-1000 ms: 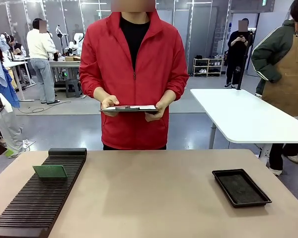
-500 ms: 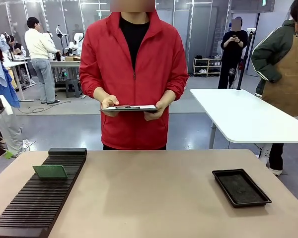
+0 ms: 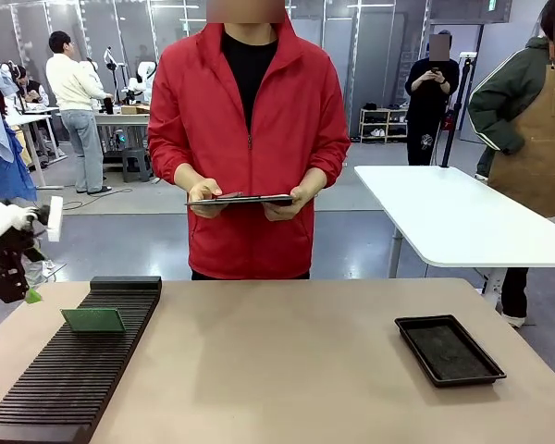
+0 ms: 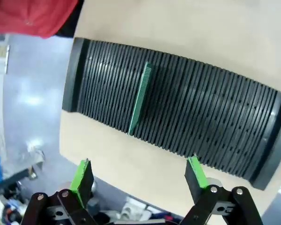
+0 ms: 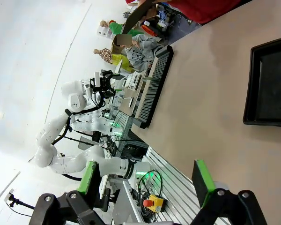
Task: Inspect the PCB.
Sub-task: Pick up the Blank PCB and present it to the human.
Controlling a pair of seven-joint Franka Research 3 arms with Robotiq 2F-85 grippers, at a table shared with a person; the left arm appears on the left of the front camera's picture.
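Hovering beside the rack [image 3: 74,370], left end effector [image 4: 139,168] is gaping, empty; right end effector [image 5: 146,174] likewise. PCB [image 4: 141,99] is standing on edge in a rack slot. Advised: squaring jaws across its thin faces before descending.

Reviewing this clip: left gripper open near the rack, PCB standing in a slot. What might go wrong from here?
1. The left gripper hangs open over the edge of the table, not over the PCB; a descent slightly off might hit the ribs of the slotted rack.
2. The board is thin and stands on edge, so a pinch near its top could let it twist or slip.
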